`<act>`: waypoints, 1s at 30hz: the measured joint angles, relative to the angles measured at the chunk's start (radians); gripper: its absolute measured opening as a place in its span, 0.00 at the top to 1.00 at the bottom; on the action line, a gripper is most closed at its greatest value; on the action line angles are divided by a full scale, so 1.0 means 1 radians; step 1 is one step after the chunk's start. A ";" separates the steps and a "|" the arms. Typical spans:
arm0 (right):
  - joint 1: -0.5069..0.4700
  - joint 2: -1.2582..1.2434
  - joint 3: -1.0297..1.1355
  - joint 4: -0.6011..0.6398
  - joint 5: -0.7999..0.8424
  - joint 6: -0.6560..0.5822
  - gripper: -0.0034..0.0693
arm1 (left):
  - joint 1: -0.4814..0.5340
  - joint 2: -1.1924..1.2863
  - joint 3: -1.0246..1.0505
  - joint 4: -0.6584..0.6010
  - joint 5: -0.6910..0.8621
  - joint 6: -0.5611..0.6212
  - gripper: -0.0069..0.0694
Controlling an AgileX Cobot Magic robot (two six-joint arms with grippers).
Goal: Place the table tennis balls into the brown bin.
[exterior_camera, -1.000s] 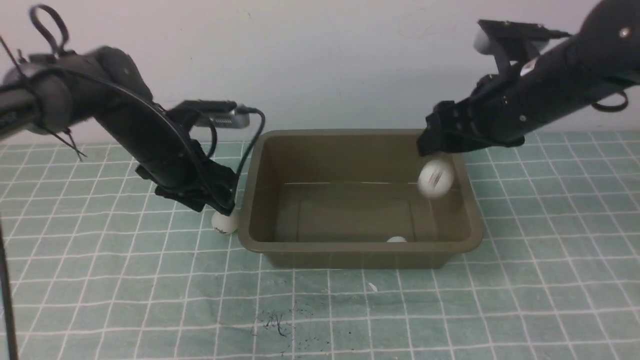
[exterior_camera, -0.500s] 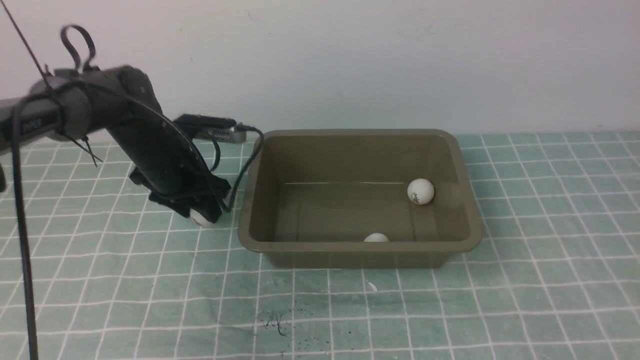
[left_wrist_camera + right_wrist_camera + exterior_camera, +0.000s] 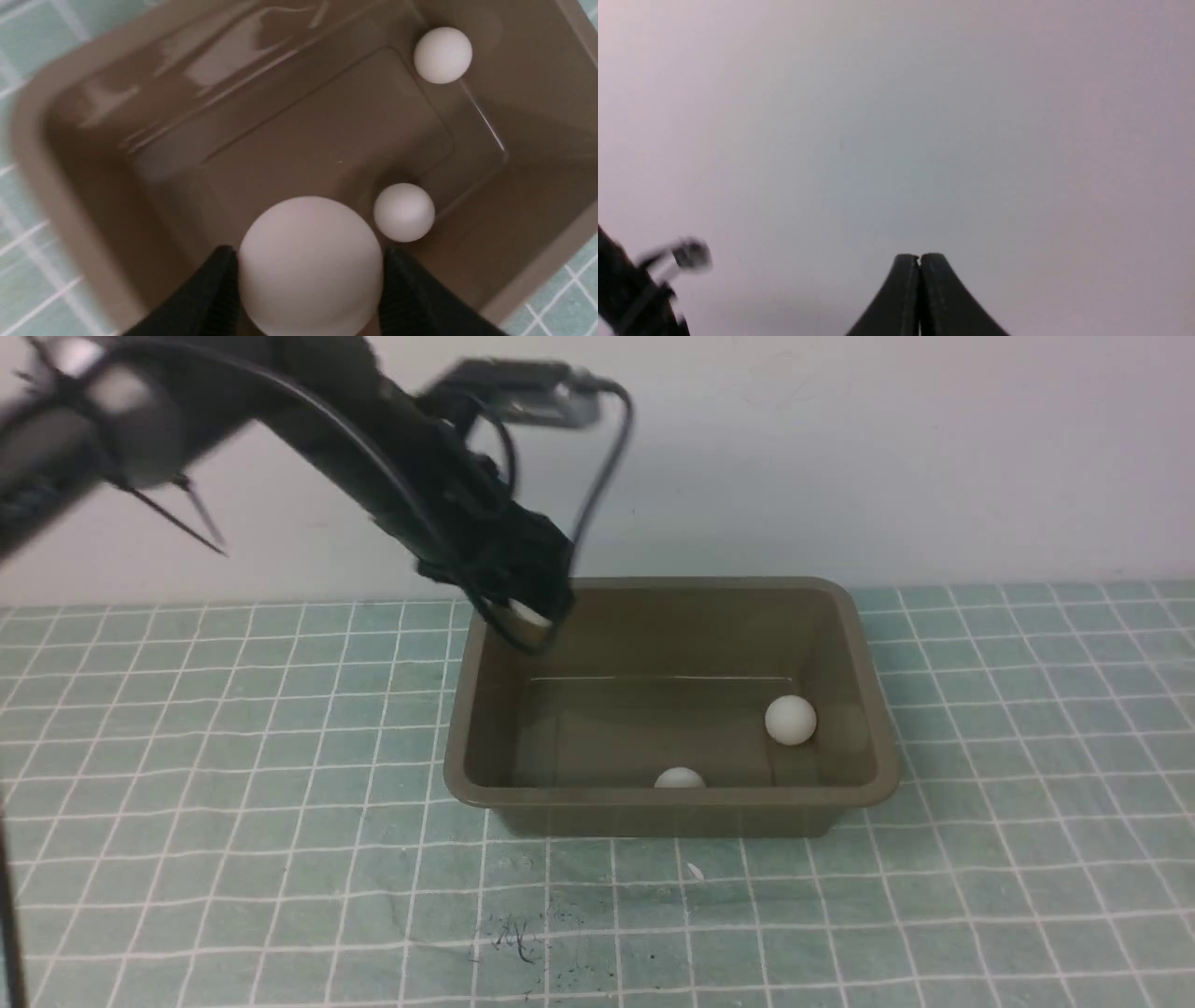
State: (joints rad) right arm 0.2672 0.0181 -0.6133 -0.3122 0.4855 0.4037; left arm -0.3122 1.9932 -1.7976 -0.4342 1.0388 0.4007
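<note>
**A:** Where is the left claw (image 3: 525,614) in the front view?

**B:** Upper half of the frame, left of centre. It hangs over the far-left corner of the brown bin (image 3: 672,796), tip pointing down inside the rim line. The arm is blurred.

**A:** Is it holding anything?

**B:** Yes. The held ball (image 3: 310,266) is pinched between its two black fingers (image 3: 217,291), one pressing on each side. In the left wrist view the ball bulges out past the fingertips, with the bin floor well below it. From the front only a white sliver of it shows at the claw tip.

**A:** And the other balls?

**B:** Both lie on the bin floor, well apart from the claw. The right-hand ball (image 3: 791,720) is right of centre, near the bin's right wall. The near-wall ball (image 3: 679,777) is lower, half hidden behind the front rim. They do not touch each other.

**A:** The right claw (image 3: 920,262)?

**B:** It is outside the front view. Its own camera shows the fingers pressed together with nothing between them, facing a plain pale wall (image 3: 896,116).

**A:** What does the bin stand on?

**B:** A green grid mat (image 3: 233,803), at the middle of the frame.
</note>
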 joint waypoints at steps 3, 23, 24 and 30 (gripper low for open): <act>0.001 -0.030 0.063 -0.095 -0.042 0.138 0.97 | -0.049 0.043 0.000 0.038 -0.033 -0.024 0.27; 0.001 0.031 0.072 -0.147 -0.073 0.184 0.97 | -0.064 -0.652 0.137 0.207 -0.040 -0.242 0.92; 0.001 0.031 0.072 -0.147 -0.073 0.184 0.97 | -0.064 -0.665 0.149 0.207 -0.049 -0.242 0.92; 0.001 0.031 0.072 -0.147 -0.073 0.185 0.97 | -0.064 -1.047 0.549 0.209 -0.304 -0.242 0.92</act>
State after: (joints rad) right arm 0.2680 0.0491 -0.5414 -0.4587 0.4126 0.5888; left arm -0.3763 0.9462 -1.2491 -0.2256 0.7352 0.1586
